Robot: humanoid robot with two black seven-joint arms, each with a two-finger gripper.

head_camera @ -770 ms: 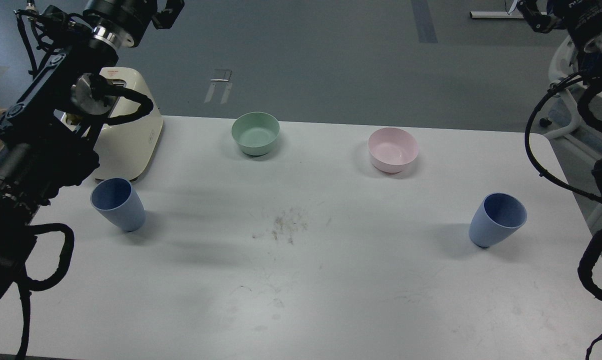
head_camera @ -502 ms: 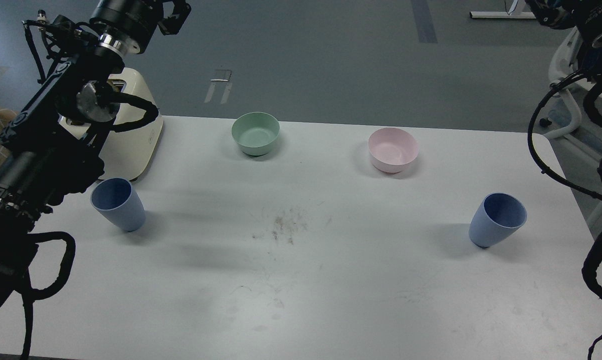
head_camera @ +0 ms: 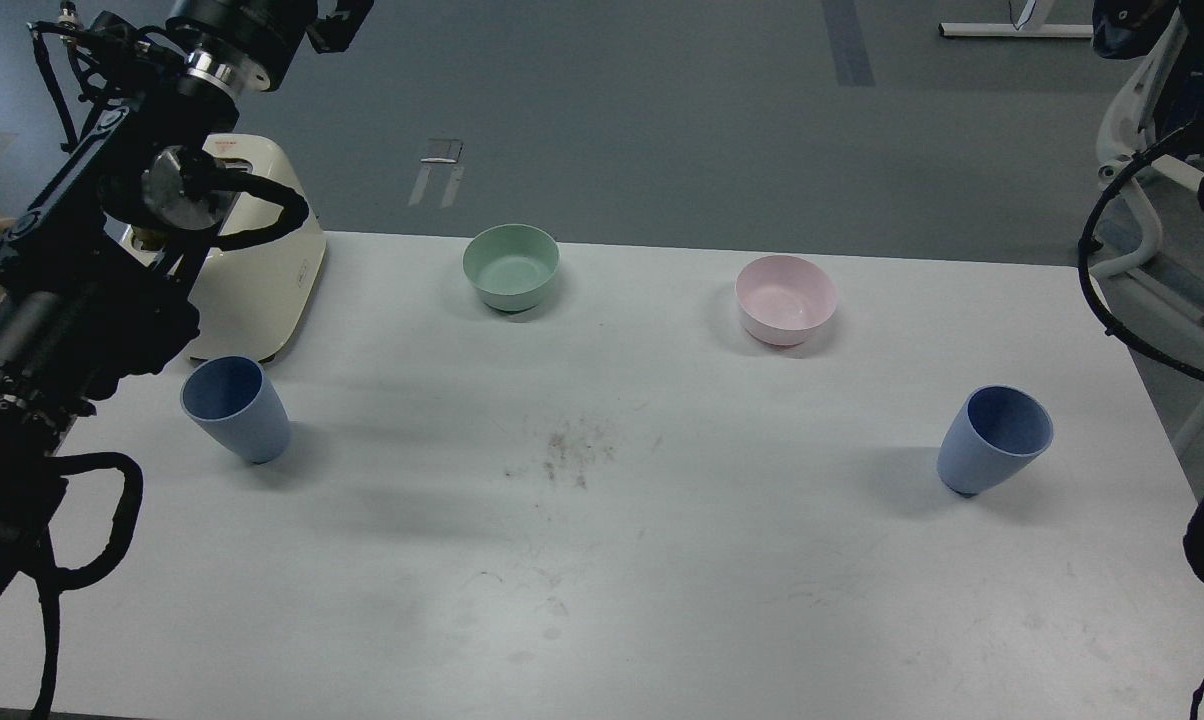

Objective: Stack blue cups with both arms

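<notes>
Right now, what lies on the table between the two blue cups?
In the head view, only bare table with a dark smudge lies between the left blue cup and the right blue cup.

The middle of the counter (head_camera: 662, 560) lies open between the two cups. Near its far edge stand a green bowl (head_camera: 511, 265) and a pink bowl (head_camera: 786, 299). A cream appliance (head_camera: 262, 270) blocks the far left corner.

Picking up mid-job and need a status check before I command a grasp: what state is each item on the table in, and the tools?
Left matte blue plastic cup: upright, empty, unstacked.
Right matte blue plastic cup: upright, empty, unstacked.
Mint-green bowl: upright, empty.
Pink bowl: upright, empty.
Left tool: raised, holding nothing visible; opening unclear.
Right tool: partly in view.
</notes>
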